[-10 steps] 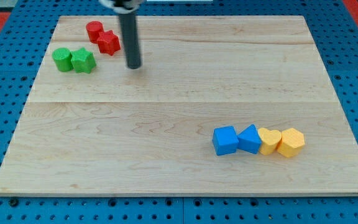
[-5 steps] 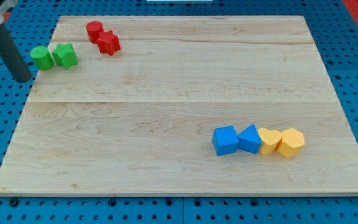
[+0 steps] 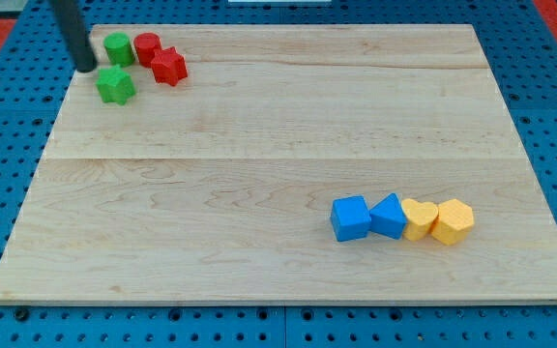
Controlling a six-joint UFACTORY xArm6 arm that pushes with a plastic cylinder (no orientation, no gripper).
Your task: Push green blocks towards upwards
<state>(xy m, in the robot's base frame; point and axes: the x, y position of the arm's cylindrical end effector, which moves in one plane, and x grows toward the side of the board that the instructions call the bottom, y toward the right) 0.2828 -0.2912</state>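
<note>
A green cylinder (image 3: 118,47) stands near the board's top left corner, touching a red cylinder (image 3: 147,47) on its right. A green star-shaped block (image 3: 115,85) lies just below it, apart from it. My tip (image 3: 86,66) is at the board's left edge, just left of the green cylinder and above-left of the green star block, touching neither.
A red star-shaped block (image 3: 169,67) sits right of the red cylinder. Two blue blocks (image 3: 351,217) (image 3: 389,215) and two yellow blocks (image 3: 419,218) (image 3: 452,221) form a row at the lower right. The wooden board (image 3: 288,145) lies on a blue pegboard.
My tip swung from the board's middle top out past the left edge, then up to the top left corner. The green cylinder moved up beside the red cylinder; the green star shifted slightly.
</note>
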